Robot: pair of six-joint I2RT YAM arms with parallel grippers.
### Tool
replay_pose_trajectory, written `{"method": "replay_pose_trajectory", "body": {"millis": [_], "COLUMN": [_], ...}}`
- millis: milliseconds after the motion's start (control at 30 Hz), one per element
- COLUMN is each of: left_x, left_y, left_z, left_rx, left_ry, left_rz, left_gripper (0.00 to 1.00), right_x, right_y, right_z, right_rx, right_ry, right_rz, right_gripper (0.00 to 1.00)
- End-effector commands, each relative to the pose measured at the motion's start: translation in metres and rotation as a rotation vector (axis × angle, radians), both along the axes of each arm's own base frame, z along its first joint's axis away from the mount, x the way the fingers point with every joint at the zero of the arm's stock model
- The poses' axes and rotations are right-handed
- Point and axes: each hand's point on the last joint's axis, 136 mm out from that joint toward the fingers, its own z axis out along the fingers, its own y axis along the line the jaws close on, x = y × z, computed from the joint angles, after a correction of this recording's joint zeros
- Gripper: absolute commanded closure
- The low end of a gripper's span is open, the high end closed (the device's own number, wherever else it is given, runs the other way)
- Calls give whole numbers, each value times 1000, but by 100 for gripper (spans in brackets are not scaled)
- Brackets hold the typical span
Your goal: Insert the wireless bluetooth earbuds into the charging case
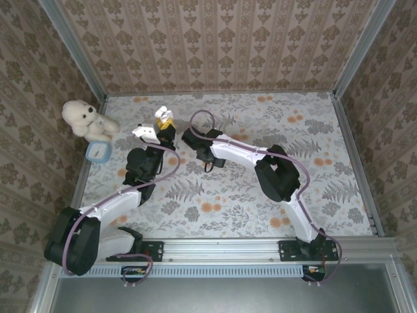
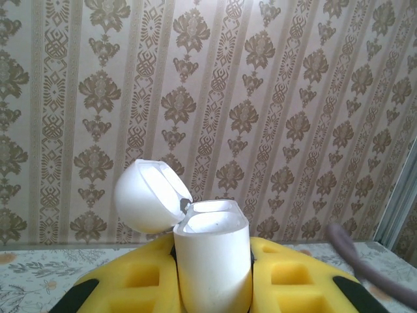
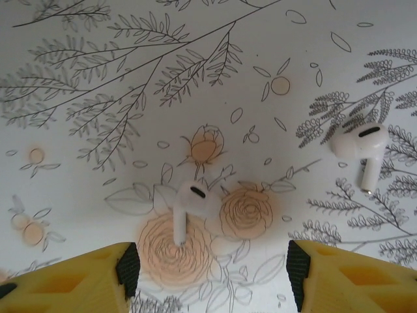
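My left gripper is shut on the white charging case, held upright between its yellow fingers. The case's lid is flipped open to the left. In the top view the case is raised near the back left of the table. My right gripper is open and points down at the flowered tablecloth. One white earbud lies flat just ahead of the gap between its fingers, stem toward me. A second white earbud lies further off to the right. From above, the right gripper sits beside the left one.
A white plush toy sits in the back left corner, with a small light-blue object in front of it. Wallpapered walls close in the table on three sides. The right arm's elbow hangs over the right part of the table.
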Motion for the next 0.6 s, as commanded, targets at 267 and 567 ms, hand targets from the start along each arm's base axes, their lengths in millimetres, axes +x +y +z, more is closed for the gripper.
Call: {"method": "replay_pose_trajectory", "body": {"millis": [267,567], "left_x": [-10,-11], "left_y": [18,15], "left_z": [13,10], "left_rx": [-22,-33], "left_ry": [-11,7], "left_rz": [12,-9], "left_gripper": [100,100], "right_x": [5,-8], "right_y": [-15,-27], "right_z": [-23,-25], "right_rx": [-141,-149], "right_ry": [56,81], "right_rz": [-3,11], "right_gripper": [37,43]}}
